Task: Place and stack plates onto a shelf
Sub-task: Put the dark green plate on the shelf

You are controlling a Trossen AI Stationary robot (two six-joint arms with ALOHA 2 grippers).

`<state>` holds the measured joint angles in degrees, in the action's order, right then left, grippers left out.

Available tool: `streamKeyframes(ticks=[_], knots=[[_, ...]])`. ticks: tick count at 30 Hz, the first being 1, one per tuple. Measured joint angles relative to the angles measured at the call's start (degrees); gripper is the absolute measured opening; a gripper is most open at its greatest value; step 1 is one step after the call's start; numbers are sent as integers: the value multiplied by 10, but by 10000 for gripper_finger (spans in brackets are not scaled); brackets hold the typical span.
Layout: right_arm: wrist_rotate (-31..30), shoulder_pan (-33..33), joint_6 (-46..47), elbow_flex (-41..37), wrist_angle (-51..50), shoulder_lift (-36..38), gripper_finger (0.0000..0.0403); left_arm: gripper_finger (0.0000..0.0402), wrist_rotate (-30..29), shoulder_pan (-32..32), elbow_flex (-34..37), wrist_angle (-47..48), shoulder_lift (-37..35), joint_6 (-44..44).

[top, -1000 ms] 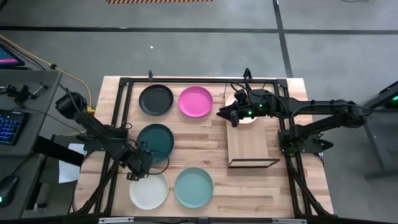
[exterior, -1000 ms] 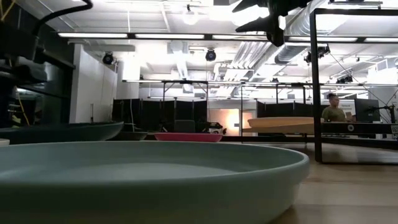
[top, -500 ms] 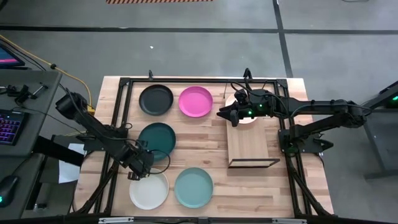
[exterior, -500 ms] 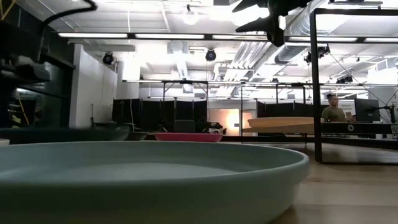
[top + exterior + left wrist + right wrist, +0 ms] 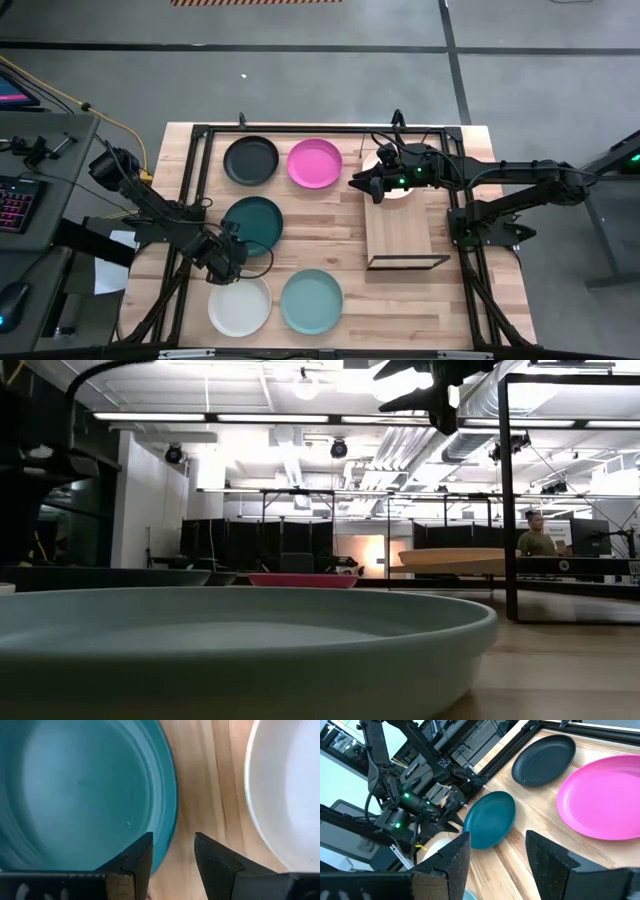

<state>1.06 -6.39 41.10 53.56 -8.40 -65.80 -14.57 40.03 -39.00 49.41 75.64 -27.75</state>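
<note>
My left gripper (image 5: 228,257) is open at the near rim of the dark green plate (image 5: 250,222). In the left wrist view (image 5: 172,842) one finger stands over the plate's inside and the other over bare wood. The cream white plate (image 5: 240,306) and the light teal plate (image 5: 311,300) lie flat near the near edge. The black plate (image 5: 250,160) and the magenta pink plate (image 5: 314,163) lie toward the far edge. My right gripper (image 5: 364,185) is open above the far end of the shelf (image 5: 405,235), over the pale peach plate (image 5: 396,192), which is mostly hidden. My left gripper straddles the dark green plate's near rim (image 5: 169,832) from above, one finger (image 5: 142,851) inside the rim and one finger (image 5: 207,851) outside it. Whether either finger touches the rim I cannot tell. The plate lies flat on the table.
A dark metal frame (image 5: 300,129) runs round the tabletop edges. The wood between the green plate and the shelf (image 5: 325,225) is bare. Left of the table stands a desk with a keyboard (image 5: 15,202). A person (image 5: 538,532) stands far behind the table.
In the low view the dark green plate's rim, raised and tilted a second ago, has sunk until it lies level on the table. My left arm has shifted slightly beside it. My right arm has kept still.
</note>
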Motion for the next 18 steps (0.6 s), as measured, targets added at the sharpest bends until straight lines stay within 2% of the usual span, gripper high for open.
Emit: streamKeyframes(ticks=[3,10,13,17,18], knots=[[0,0,0,0,0,0,172,136,16,0,10,-18,0,-5],[0,0,0,0,0,0,172,127,11,-7,34,-54,0,-5],[0,0,5,0,0,0,172,94,12,-17,28,-57,0,-5],[0,0,7,0,0,0,172,19,25,-34,19,-56,0,4],[0,0,10,0,0,0,172,10,29,-40,16,-54,0,4]])
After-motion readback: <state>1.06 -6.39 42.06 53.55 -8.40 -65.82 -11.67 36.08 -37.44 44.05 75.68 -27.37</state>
